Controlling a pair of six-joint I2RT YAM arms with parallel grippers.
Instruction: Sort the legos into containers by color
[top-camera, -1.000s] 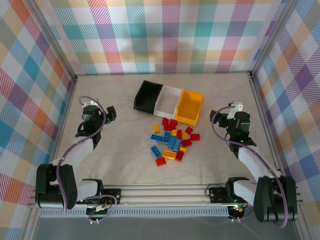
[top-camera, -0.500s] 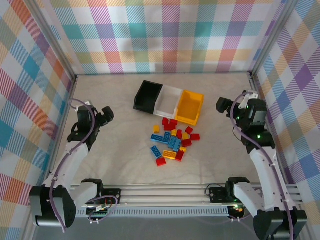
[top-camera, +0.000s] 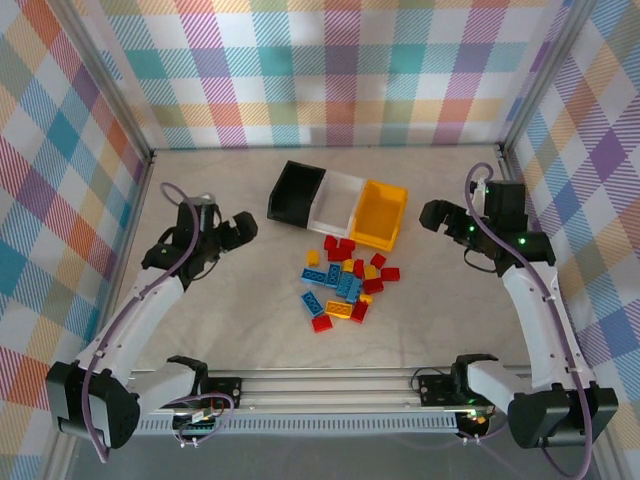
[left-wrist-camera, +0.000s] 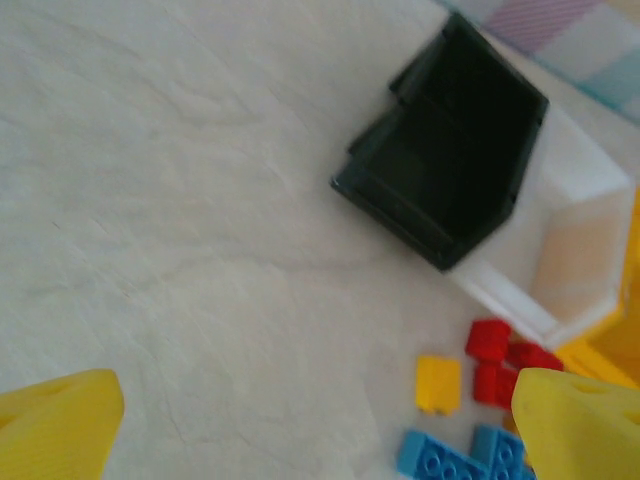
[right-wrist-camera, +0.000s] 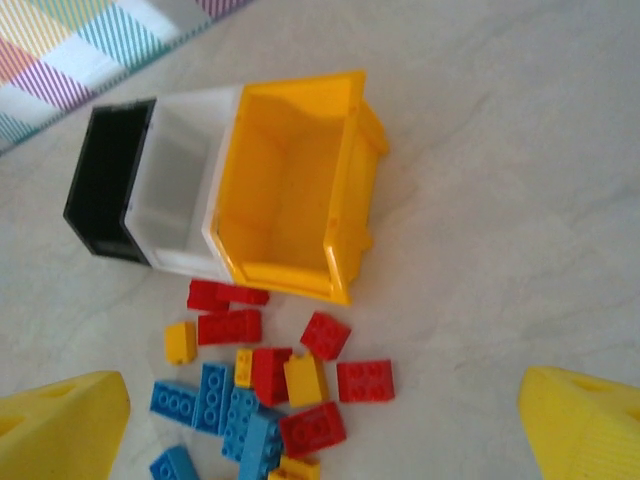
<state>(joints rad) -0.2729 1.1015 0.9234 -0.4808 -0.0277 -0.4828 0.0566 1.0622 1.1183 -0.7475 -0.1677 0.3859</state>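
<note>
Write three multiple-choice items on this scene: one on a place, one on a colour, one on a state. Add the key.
1. The white bin stands: A) between the black bin and the yellow bin; B) alone by the right wall; C) stacked on the black bin.
2. The loose legos are: A) all green; B) red, blue and yellow; C) black and white.
3. The left gripper and right gripper are: A) both shut on bricks; B) one open, one shut; C) both open, holding nothing.
Key: 1 A, the three stand side by side in a row, white in the middle; 2 B, those three colours lie mixed on the table; 3 C, each wrist view shows its jaws wide apart with nothing between.
</note>
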